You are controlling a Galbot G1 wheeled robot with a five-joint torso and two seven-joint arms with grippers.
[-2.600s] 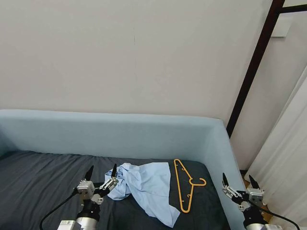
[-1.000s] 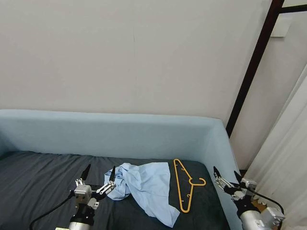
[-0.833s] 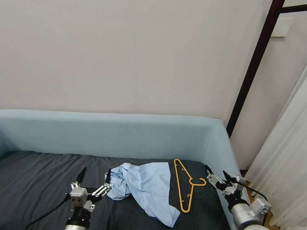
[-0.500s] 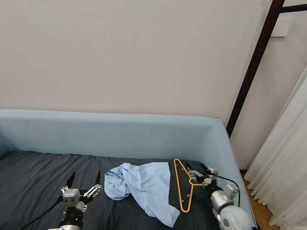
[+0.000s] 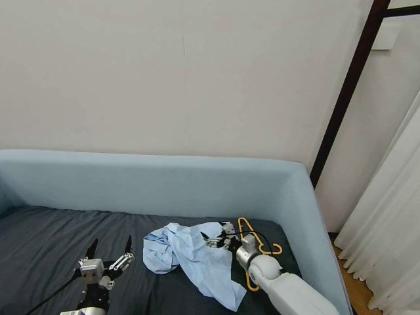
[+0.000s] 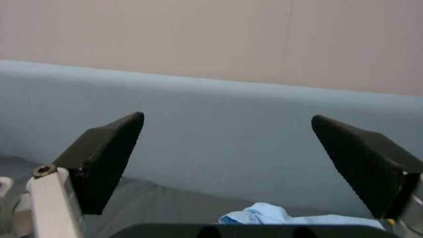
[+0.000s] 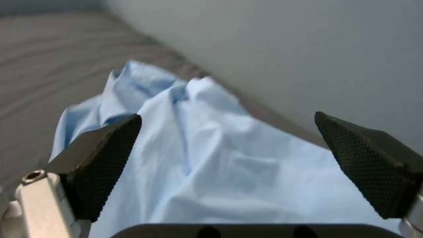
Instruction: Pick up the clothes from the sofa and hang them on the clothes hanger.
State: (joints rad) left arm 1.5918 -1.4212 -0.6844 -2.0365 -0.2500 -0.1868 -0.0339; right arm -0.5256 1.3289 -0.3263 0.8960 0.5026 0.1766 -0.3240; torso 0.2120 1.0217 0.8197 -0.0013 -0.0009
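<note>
The crumpled light blue cloth shirt (image 5: pixel 190 257) lies on the dark grey fabric sofa seat (image 5: pixel 46 239), and the thin orange clothes hanger (image 5: pixel 243 223) is just beside it. My right gripper (image 5: pixel 215 235) hovers over the shirt's edge near the hanger, fingers wide apart, holding nothing. My left gripper (image 5: pixel 110 245), also spread wide and empty, is above the seat on the shirt's other side.

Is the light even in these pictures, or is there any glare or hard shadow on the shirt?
Head view: soft, even light, no glare; the shirt has only faint fold shadows near the open right gripper. Right wrist view: the same, folds gently shaded. Left wrist view: sofa back evenly lit between the left gripper's dark fingers.
</note>
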